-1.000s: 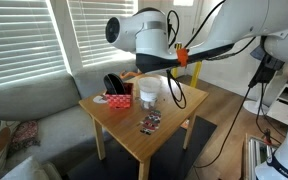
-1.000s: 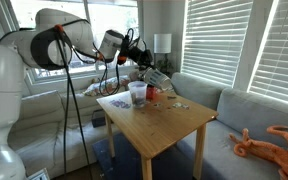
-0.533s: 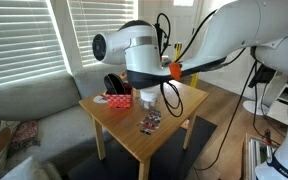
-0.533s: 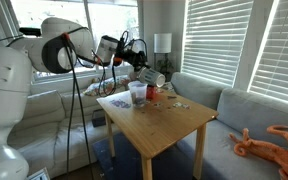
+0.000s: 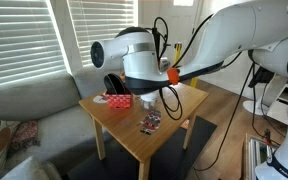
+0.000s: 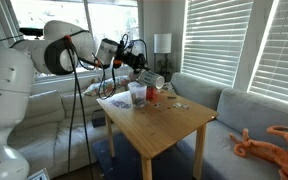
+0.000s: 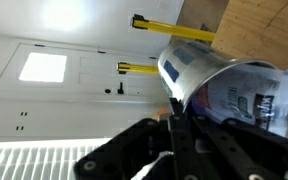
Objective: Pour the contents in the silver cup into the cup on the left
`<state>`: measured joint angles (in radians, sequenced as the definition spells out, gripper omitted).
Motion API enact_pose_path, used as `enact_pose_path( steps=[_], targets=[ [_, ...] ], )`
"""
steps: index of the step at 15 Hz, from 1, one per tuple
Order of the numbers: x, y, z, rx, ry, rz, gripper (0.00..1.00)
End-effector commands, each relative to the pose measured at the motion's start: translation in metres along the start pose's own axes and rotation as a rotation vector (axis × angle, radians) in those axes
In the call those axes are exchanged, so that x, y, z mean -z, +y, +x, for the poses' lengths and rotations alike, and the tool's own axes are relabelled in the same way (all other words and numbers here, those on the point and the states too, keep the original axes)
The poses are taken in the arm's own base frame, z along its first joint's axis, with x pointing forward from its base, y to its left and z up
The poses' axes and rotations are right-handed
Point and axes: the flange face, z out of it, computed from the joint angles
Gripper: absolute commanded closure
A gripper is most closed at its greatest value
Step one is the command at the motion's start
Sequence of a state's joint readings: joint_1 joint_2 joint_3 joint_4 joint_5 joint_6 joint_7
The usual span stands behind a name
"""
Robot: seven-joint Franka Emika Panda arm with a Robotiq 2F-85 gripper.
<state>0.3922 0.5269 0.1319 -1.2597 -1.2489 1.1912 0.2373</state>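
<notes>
My gripper (image 6: 147, 73) is shut on the rim of the silver cup (image 6: 155, 79) and holds it tipped on its side above the table. The wrist view shows the silver cup (image 7: 219, 85) lying sideways, its rim pinched at the gripper (image 7: 174, 105). A pale translucent cup (image 6: 138, 93) stands upright on the wooden table (image 6: 169, 125), just below and beside the tilted cup's mouth. The short red container (image 5: 119, 99) stands next to it and also shows in an exterior view (image 6: 152, 95). In an exterior view the arm (image 5: 139, 60) hides the silver cup.
A black oval item stands in the red container. A small patterned packet (image 5: 150, 123) lies mid-table. Small items (image 6: 177, 103) lie near the far edge. A grey sofa (image 5: 29, 105) wraps round the table (image 5: 174, 130). An orange plush toy (image 6: 274, 142) lies on the sofa.
The arm has moved only a little above the upright cup, which is partly hidden in that exterior view. The silver cup stays gripped and tilted above the table.
</notes>
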Motion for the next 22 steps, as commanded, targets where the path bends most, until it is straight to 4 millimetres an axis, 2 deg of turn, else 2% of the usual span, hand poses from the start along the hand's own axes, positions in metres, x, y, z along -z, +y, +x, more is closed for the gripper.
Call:
enact_pose_path(
  steps=[1,6,18,19,22],
  targets=[
    [0.021,-0.002,-0.005,0.015,-0.02,-0.098,0.99],
    [0.03,-0.003,-0.014,0.059,-0.097,-0.228,0.99],
    [-0.003,-0.003,-0.006,0.15,-0.247,-0.349,0.99],
    [-0.002,0.0,-0.006,0.151,-0.228,-0.33,0.99],
    [0.006,0.025,-0.014,0.013,-0.096,-0.216,0.99]
  ],
)
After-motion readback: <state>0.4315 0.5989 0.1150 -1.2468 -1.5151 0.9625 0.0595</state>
